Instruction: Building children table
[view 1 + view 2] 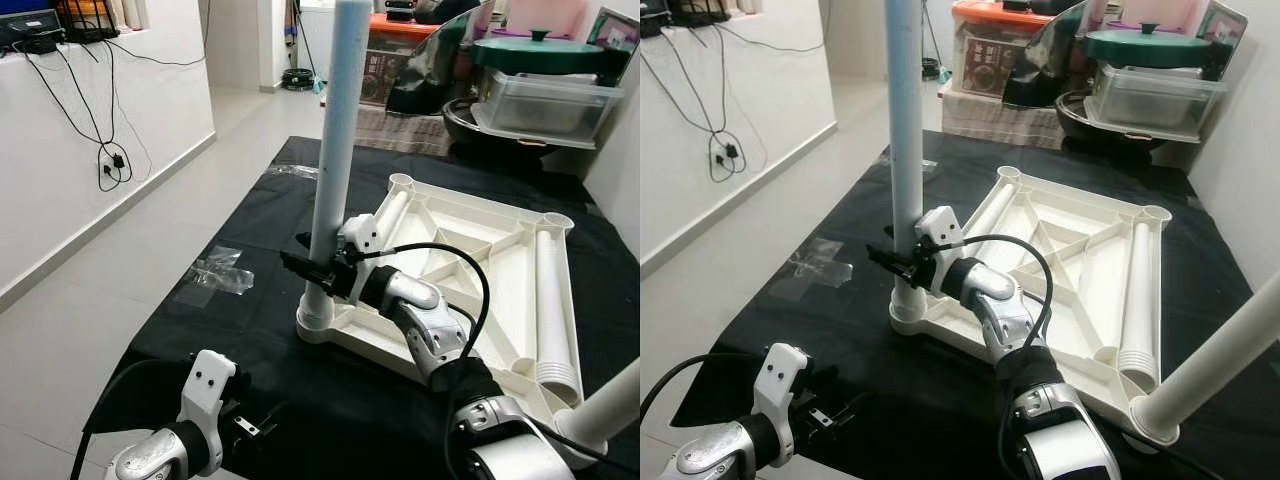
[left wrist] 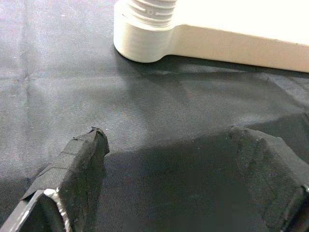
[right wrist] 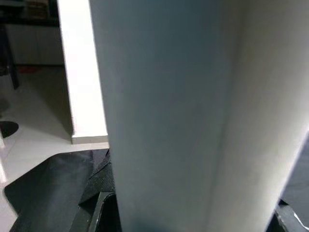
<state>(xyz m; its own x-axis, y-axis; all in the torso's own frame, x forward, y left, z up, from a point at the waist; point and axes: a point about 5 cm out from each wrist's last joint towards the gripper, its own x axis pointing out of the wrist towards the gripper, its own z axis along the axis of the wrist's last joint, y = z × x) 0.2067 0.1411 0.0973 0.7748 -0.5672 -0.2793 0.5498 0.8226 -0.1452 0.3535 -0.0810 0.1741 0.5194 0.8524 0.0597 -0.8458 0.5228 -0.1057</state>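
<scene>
nearest the camera, the left gripper [image 1: 262, 428] hangs low over the black cloth [image 1: 250, 330], just short of the table's near corner. its two taped fingers [image 2: 79, 159] are spread apart with nothing between them, and the cloth shows through the gap in the left wrist view.

at the near right edge, a white leg [image 1: 1225, 355] already sits in its corner socket and leans out of the frame.

a little further on, the white table top [image 1: 480, 270] lies upside down on the cloth, ribs facing up. at its near-left corner socket [image 1: 318, 322] a pale tube leg [image 1: 335, 150] stands upright, its threaded foot seated in the socket. the right gripper [image 1: 312, 268] reaches across from the right and pinches this leg low down, just above the socket; in the right wrist view the leg [image 3: 169, 116] is very close to the camera with a black finger on each side.

another loose leg [image 1: 555, 310] lies flat inside the table top along its right side. to the left of the table, a crumpled clear plastic bag [image 1: 220, 270] rests on the cloth.

beyond the cloth stand storage boxes [image 1: 985, 50] and a clear tub with a green lid [image 1: 550, 90]. at far left, cables [image 1: 110, 160] hang down the white wall.
</scene>
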